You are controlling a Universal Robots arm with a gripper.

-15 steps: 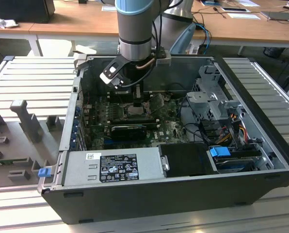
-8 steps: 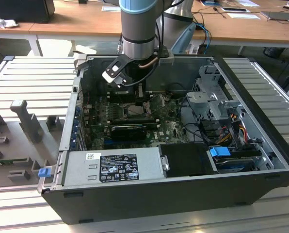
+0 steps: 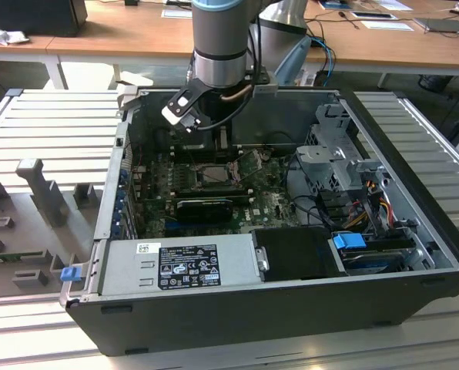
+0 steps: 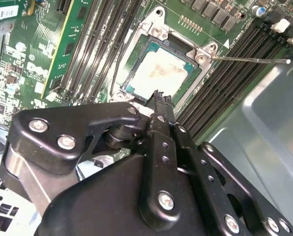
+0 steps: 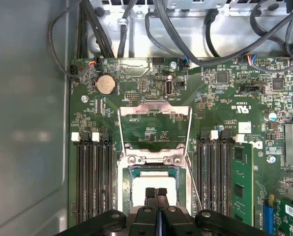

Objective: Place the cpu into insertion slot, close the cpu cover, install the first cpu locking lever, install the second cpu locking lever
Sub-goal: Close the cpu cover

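Jaws pressed together, empty; gripper (image 5: 156, 191) tips just over the cpu (image 5: 138, 189) edge. Cpu lies flat, face up, in the slot (image 5: 126, 196), at 12 o'clock of the power supply (image 3: 175, 266) in the exterior view. Cover (image 5: 154, 105) is swung open toward the coin cell (image 5: 106, 84).

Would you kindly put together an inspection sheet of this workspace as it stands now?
Surface: slatted metal table carrying an open computer case.
Job's things: the cpu lies in the insertion slot; the cpu cover stands swung open; a thin locking lever sticks out free.
Clutter: grey fixture blocks on the table, at the exterior view's left.
Grippers: gripper shut, holding nothing, tip at the cpu; contact cannot be told.
Cables: black bundle past the motherboard; coloured wires by the drive cage.
Surroundings: wooden desks with papers behind.
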